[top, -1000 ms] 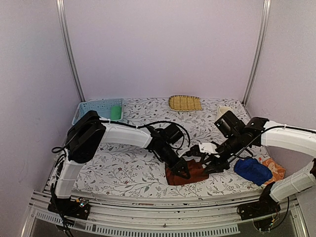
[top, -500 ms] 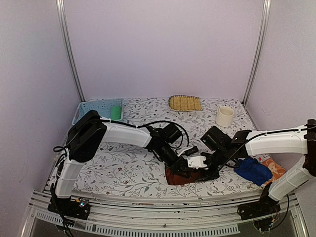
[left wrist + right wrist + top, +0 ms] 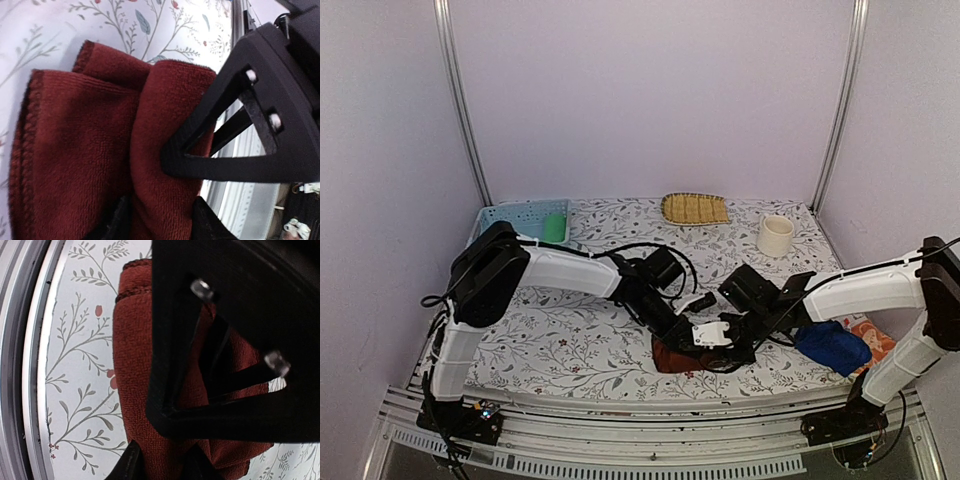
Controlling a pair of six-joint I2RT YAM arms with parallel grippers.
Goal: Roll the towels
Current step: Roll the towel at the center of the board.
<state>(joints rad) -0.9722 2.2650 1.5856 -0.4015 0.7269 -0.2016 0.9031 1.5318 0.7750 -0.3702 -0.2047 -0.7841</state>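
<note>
— From above, what has changed since a second ago?

— The right gripper (image 3: 720,345) has swung in from the right and sunk lower. It now sits nose to nose with the left gripper (image 3: 682,342) over the dark red towel (image 3: 665,358), near the front edge of the table (image 3: 570,330). A second ago much of that towel lay bare. Now the two heads cover most of it. The cream cup (image 3: 775,235) at the far right was partly hidden behind the right wrist, and now it shows whole.

— And the containers?

— The pale blue basket (image 3: 510,218) in the far left corner holds the green towel (image 3: 554,228), standing at its right end. The straw tray (image 3: 694,208) lies at the far middle. I can't see into the cup. The blue towel (image 3: 832,345) is bunched at the near right, touching the orange towel (image 3: 880,340) beyond it.

— What does the left wrist view show?

— The red towel is folded over itself on the flowered cloth. The left gripper's two fingers (image 3: 117,225) stand apart with a raised ridge of the towel between them. I can't tell whether they pinch it. The other arm's black finger (image 3: 260,100) presses its tip into the same ridge.

— And the right wrist view?

— It's much the same, mirrored. The right gripper's fingers (image 3: 131,464) straddle the towel's near end, close to the table's metal rail. The gap between them is full of cloth, so I can't tell if they grip. The left arm's finger (image 3: 170,340) fills most of the view.
</note>
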